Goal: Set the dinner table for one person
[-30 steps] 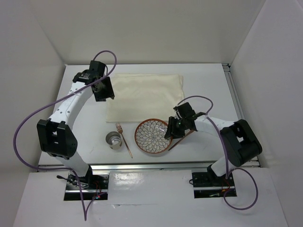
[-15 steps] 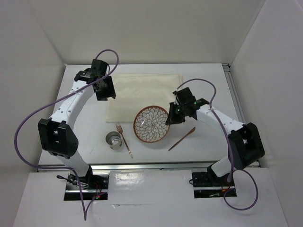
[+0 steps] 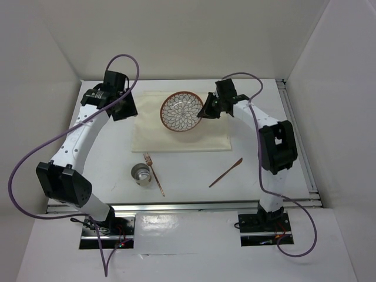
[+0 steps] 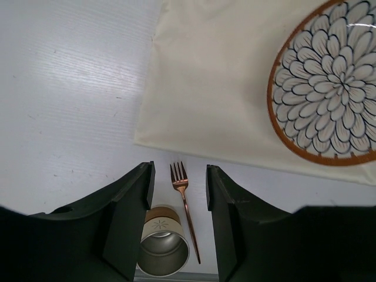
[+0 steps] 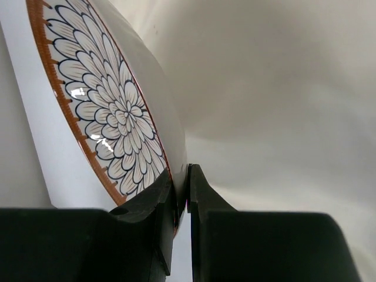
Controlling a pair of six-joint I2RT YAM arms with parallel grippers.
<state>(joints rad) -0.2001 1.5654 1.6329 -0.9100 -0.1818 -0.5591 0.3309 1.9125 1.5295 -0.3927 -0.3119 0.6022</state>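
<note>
The flower-patterned plate (image 3: 183, 111) with its orange rim hangs over the cream placemat (image 3: 179, 136) at the back of the white dinner table (image 3: 264, 170). My right gripper (image 3: 205, 113) is shut on the plate's right rim; in the right wrist view the plate (image 5: 111, 106) stands tilted, pinched between the fingers of the gripper (image 5: 187, 194). My left gripper (image 3: 123, 108) hovers open by the placemat's left corner. Between its fingers (image 4: 132, 217) I look down on a copper fork (image 4: 185, 200) and a small metal cup (image 4: 163, 244), with nothing held.
The cup (image 3: 141, 174) and fork (image 3: 154, 173) lie near the front left of the table. A slim copper utensil (image 3: 226, 172) lies at the front right. A silver rail (image 3: 296, 135) runs along the right edge and white walls enclose the table.
My right gripper has closed on the plate and carried it from the table's front middle back over the placemat. The left gripper has shifted slightly back and left, still open.
</note>
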